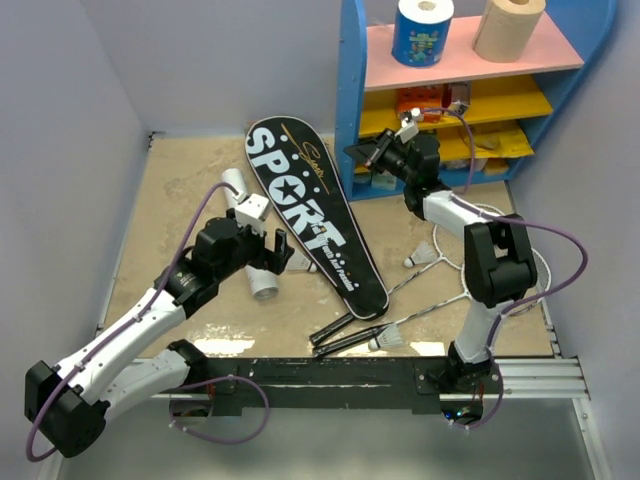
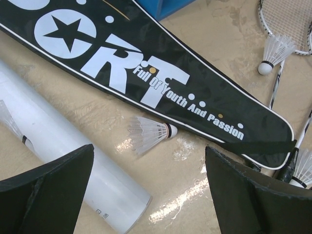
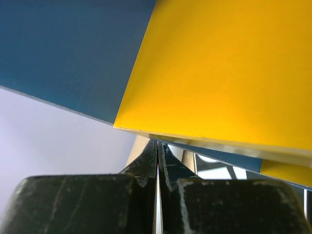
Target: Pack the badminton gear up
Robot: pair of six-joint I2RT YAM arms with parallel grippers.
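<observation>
Logging the layout. Black racket-shaped bag (image 1: pixel 315 215) lies flat on the beige table (image 1: pixel 180 190), wide end toward the back and narrow end toward the arms. It has large white SPORT lettering with a star inside the O, a smaller line reading "Full Of Youth And Passion", and thin white piping round the edge.

Long white tube (image 2: pixel 63 146) lies on its side left of the bag, roughly parallel to it and not touching it.

One shuttlecock (image 2: pixel 148 134) lies on its side between the tube and the bag. Its feathers are white and its cork tip points at the bag, just beside its edge.

Two rackets lie right of the bag. Their black handles (image 1: pixel 340 333) lie side by side near the bag's narrow end, and thin silver shafts run right to heads (image 2: pixel 287 19) partly hidden by the right arm. A second shuttlecock (image 1: pixel 425 258) sits by the shafts and a third (image 1: pixel 385 338) by the handles.

Left gripper (image 2: pixel 148 165) hovers above the tube's near end and the first shuttlecock, fingers spread wide and holding nothing.

Right gripper (image 3: pixel 157 161) has its fingers pressed together with nothing between them, up against the blue shelf unit (image 1: pixel 348 100), close under a yellow board (image 3: pixel 219 68).
</observation>
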